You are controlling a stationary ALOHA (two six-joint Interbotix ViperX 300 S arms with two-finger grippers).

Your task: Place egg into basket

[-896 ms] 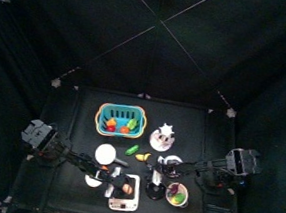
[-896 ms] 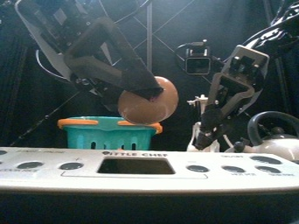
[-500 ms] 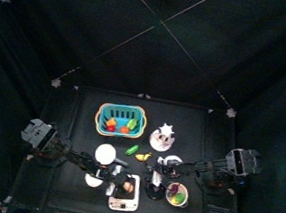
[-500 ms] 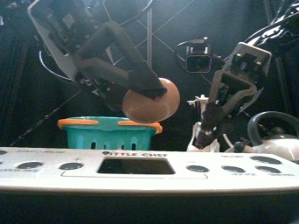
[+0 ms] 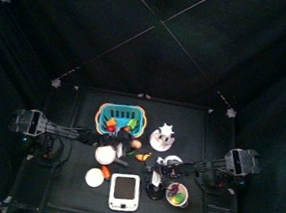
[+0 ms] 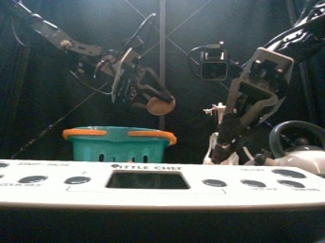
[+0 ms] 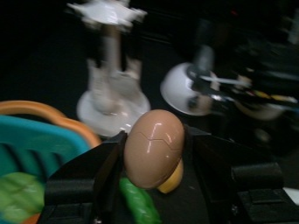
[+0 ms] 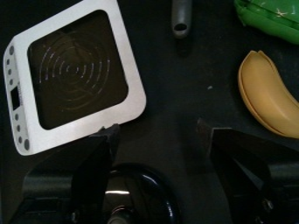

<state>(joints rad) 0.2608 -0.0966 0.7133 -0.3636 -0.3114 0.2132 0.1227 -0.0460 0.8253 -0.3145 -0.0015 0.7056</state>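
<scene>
A brown egg (image 7: 155, 147) is held between the jaws of my left gripper (image 7: 155, 162). In the front view the egg (image 6: 159, 106) hangs in the air above and to the right of the teal basket with an orange rim (image 6: 118, 144). From above, the egg (image 5: 134, 143) is just off the basket's (image 5: 120, 121) front right corner. The basket's edge also shows in the left wrist view (image 7: 30, 149). My right gripper (image 8: 163, 153) is open and empty above the table, near the white cooktop (image 8: 73, 74).
A white toy cooktop (image 5: 123, 191) lies at the table's front. A white plate (image 5: 105, 153), a bowl (image 5: 176, 193) and a white stand (image 5: 165, 135) surround the grippers. A banana (image 8: 267, 92) and a green item (image 8: 274, 17) lie by my right gripper.
My left arm has carried the egg away from the cooktop, back and up toward the basket. The right arm has not moved.
</scene>
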